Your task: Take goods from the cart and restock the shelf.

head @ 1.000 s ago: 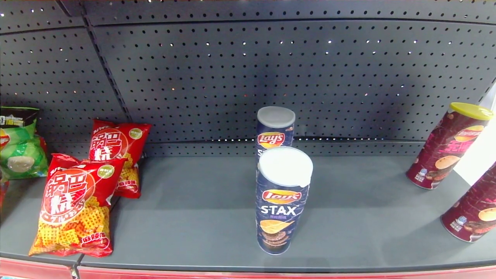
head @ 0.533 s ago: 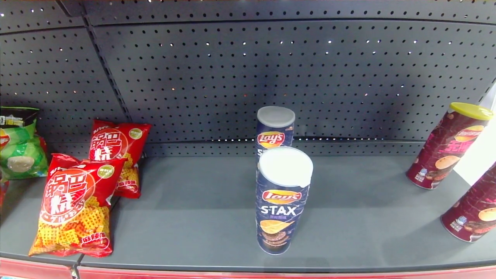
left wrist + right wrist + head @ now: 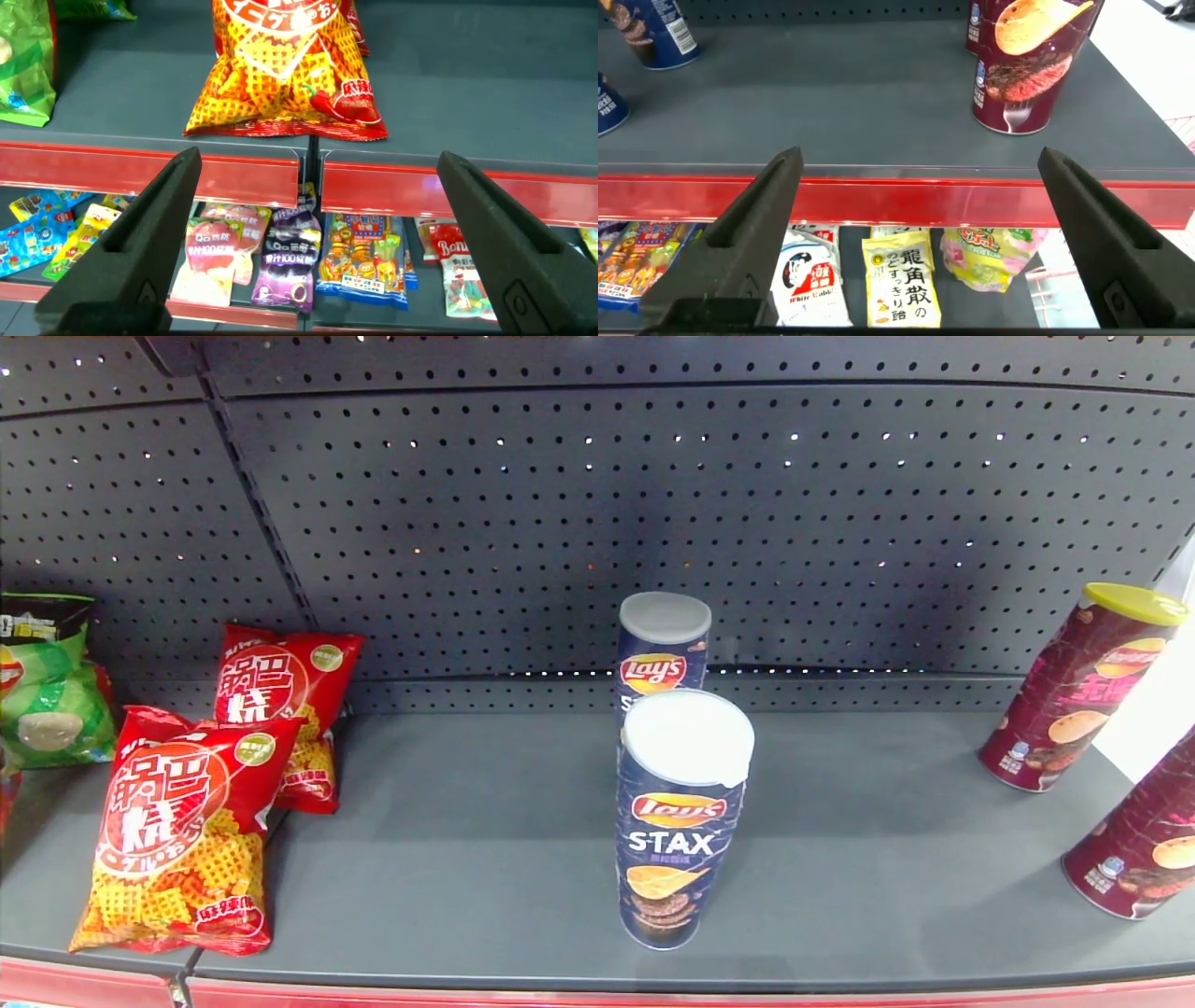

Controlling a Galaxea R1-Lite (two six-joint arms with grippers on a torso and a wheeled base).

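On the grey shelf the front blue can stands upright near the front edge. Its long axis is vertical, its white lid up and its label facing outward. The rear blue can stands just behind it at 12 o'clock, also upright with its lid up, partly hidden by the front one.

Toward 3 o'clock, well apart from the blue pair, the yellow-lidded maroon can and the nearer maroon can stand on their bases. Toward 9 o'clock is the front red bag, with its bottom seam toward the front edge and its long axis upright. The rear red bag is behind it and a green bag farther out.

The left gripper hangs before the shelf's red rail below the front red bag, its fingers spread wide and holding nothing. The right gripper hangs before the same rail near the nearer maroon can, its fingers likewise wide apart and empty. Candy packets lie on the lower shelf.
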